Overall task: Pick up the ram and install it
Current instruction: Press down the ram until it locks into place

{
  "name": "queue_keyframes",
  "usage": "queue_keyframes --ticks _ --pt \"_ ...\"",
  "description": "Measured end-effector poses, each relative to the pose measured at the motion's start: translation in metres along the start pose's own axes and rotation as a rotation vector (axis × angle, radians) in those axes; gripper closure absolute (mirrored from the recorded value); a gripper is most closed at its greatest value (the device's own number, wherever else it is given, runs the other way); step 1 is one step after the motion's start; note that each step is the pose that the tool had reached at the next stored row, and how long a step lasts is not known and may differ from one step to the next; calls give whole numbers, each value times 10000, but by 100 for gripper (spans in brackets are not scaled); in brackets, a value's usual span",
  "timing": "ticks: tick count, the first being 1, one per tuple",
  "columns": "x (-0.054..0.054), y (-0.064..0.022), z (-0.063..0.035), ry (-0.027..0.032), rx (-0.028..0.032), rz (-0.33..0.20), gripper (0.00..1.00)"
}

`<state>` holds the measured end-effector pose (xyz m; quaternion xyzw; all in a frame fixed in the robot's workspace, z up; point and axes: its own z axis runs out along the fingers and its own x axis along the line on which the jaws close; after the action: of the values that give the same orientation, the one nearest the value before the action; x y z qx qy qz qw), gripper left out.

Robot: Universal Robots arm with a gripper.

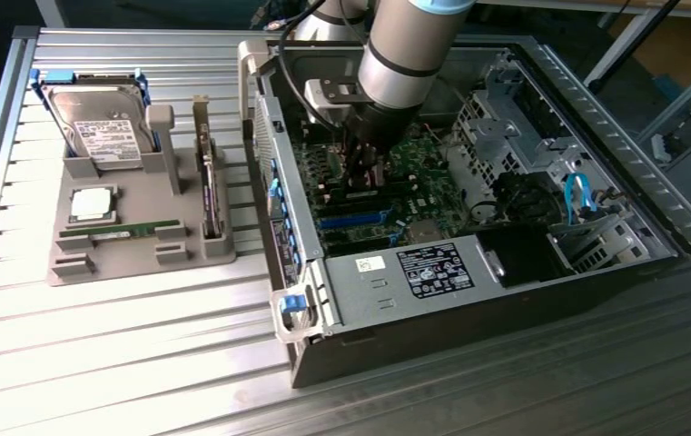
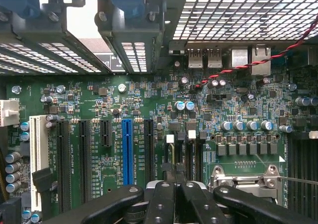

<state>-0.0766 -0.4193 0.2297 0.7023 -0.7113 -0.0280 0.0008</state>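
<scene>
A green ram [image 1: 121,232] stands on edge in the grey holder [image 1: 139,263] on the exterior view's left. A second long dark stick [image 1: 208,186] stands on edge in the same holder. My gripper [image 1: 363,174] is down inside the open computer case, just above the green motherboard [image 1: 424,163]. In the wrist view the gripper [image 2: 175,184] is shut, with its black fingers [image 2: 159,199] meeting directly over the dark memory slots [image 2: 191,154] that have white clips. Whether a thin board is pinched between the fingers I cannot tell.
A silver hard drive [image 1: 109,136] and a square processor [image 1: 92,203] also sit in the holder. Inside the case are the processor socket [image 2: 243,177], a blue expansion slot [image 2: 127,149], a drive cage [image 1: 503,118] and the power supply [image 1: 430,272]. Case walls hem the arm in.
</scene>
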Motion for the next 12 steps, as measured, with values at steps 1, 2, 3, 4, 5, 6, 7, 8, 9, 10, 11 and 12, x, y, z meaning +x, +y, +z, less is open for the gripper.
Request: queue_keyframes --ticks 1,2,3,4,5,6,7,8,9,10,11,12 --pt "0 0 1 -1 0 0 90" --pt "0 0 1 -2 1 -1 90" --pt "0 0 1 -2 1 0 90" --pt "0 0 2 -2 1 0 90" --pt "0 0 2 -2 1 -1 90" --pt "0 0 1 -1 1 0 90" --pt "0 0 1 -1 1 -1 90" --pt "0 0 2 -2 1 -1 90" --pt "0 0 1 -1 1 -1 90" --pt "0 0 1 -1 1 -1 90" --pt "0 0 2 0 0 0 90" --pt "0 0 2 0 0 0 90"
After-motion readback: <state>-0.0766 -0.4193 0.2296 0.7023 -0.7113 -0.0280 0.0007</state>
